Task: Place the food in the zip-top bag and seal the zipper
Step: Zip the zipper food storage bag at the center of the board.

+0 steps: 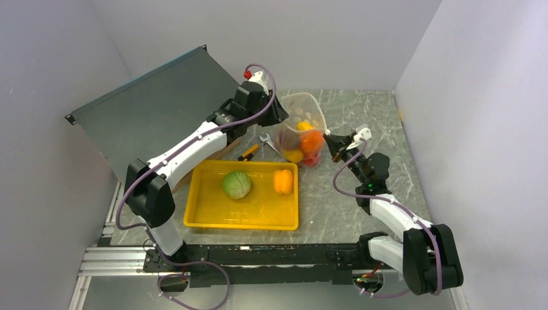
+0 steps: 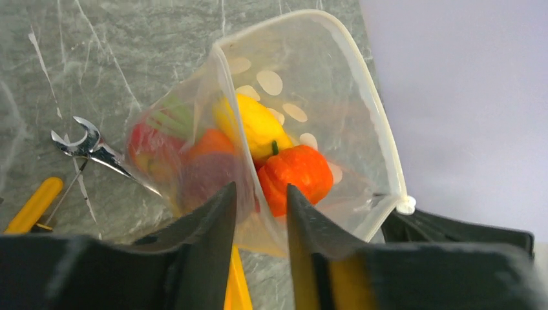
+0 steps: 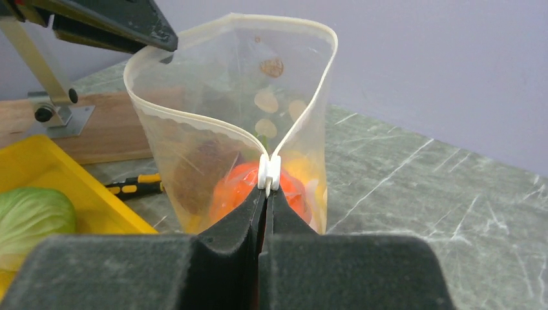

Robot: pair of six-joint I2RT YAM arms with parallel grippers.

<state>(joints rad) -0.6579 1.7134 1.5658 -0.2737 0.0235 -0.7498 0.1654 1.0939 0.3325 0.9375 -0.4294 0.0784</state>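
The clear dotted zip-top bag (image 1: 302, 116) stands upright with its mouth wide open, holding an orange pumpkin (image 2: 298, 173), a yellow fruit (image 2: 255, 123) and red pieces. My right gripper (image 3: 265, 192) is shut on the white zipper (image 3: 269, 173) at the bag's near corner. My left gripper (image 2: 258, 188) is open at the opposite side, and the bag's wall passes between its fingers. A green cabbage (image 1: 236, 185) and a yellow-orange pepper (image 1: 282, 181) lie in the tray, outside the bag.
The yellow tray (image 1: 239, 225) sits in front of the bag. A silver wrench (image 2: 87, 145) and a yellow-handled screwdriver (image 1: 249, 152) lie between the tray and the bag. A grey metal panel (image 1: 155, 110) leans at the back left. Walls enclose the table.
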